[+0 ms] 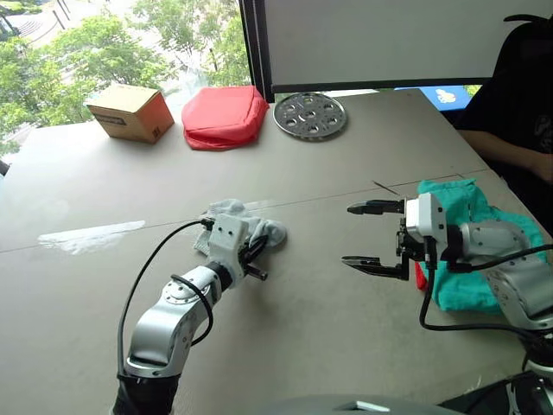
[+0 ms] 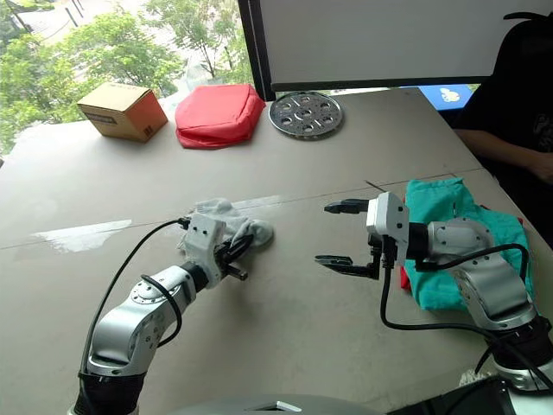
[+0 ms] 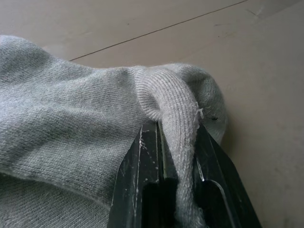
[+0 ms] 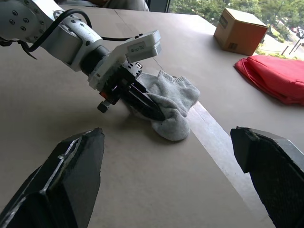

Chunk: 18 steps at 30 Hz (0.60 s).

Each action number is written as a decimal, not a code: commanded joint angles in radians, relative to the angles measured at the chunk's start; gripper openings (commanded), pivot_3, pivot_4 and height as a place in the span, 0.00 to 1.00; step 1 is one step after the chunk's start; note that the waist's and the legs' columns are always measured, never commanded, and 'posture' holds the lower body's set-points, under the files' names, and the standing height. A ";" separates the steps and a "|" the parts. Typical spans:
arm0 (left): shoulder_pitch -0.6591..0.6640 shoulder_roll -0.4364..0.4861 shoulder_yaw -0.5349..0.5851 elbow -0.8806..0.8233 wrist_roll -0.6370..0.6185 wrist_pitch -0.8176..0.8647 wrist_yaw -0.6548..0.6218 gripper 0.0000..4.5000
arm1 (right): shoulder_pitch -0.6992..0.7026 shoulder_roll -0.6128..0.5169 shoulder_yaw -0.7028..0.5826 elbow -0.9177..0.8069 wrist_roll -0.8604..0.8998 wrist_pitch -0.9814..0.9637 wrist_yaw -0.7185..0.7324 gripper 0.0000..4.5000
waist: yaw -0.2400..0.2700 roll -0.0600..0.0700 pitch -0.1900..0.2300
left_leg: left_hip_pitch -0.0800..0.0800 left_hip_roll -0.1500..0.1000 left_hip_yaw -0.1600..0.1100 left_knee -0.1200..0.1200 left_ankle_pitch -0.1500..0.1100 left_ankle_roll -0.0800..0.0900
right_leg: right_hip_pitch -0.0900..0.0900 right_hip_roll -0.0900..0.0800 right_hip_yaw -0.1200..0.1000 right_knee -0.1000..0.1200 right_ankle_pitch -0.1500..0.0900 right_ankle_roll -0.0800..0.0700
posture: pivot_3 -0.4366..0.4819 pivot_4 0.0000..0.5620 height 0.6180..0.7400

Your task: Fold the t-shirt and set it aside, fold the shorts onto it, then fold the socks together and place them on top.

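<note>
The light grey socks point(image 1: 275, 230) lie bunched at the middle of the table. My left gripper point(image 1: 256, 252) is shut on them, its black fingers point(image 3: 137, 180) clamping a fold of the knit. The right wrist view shows that gripper pinching the socks' point(image 4: 173, 97) near edge. My right gripper point(image 1: 347, 234) hangs open to the right of the socks, fingers one above the other, holding nothing. Behind it at the right table edge lie the folded teal shorts point(image 1: 462, 212). A thin red edge of the t-shirt point(image 1: 420, 277) pokes out from under them.
At the back stand a cardboard box point(image 1: 130, 112), a salmon-red padded pouch point(image 1: 225, 115) and a perforated metal disc point(image 1: 309, 114). A person in dark clothes point(image 1: 518, 104) sits at the far right. A seam point(image 1: 346, 194) runs across the table.
</note>
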 commanded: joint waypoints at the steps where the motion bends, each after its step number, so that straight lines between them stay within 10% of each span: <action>1: -0.007 -0.003 -0.049 0.022 0.037 0.030 0.010 0.00 | 0.010 0.013 -0.034 -0.083 0.031 0.075 -0.082 1.00 | 0.003 0.000 0.000 | 0.000 0.000 0.000 0.000 0.000 0.000 | 0.001 0.000 0.000 0.000 0.000 0.000 | 0.48 0.27 1.00; 12: -0.005 -0.013 -0.060 0.015 0.080 -0.003 -0.001 0.00 | 0.022 0.042 -0.032 -0.155 0.091 0.200 -0.172 1.00 | 0.000 0.003 0.002 | 0.001 -0.003 -0.005 0.001 0.000 0.000 | 0.007 -0.003 -0.004 0.000 -0.002 0.004 | 0.48 0.27 1.00; 18: 0.015 -0.009 -0.042 -0.004 0.078 0.007 -0.004 0.00 | 0.030 0.039 -0.031 -0.172 0.107 0.211 -0.174 1.00 | -0.026 0.017 0.010 | -0.001 -0.098 -0.151 -0.001 0.016 0.004 | 0.032 -0.040 -0.063 0.014 -0.028 0.046 | 0.48 0.27 1.00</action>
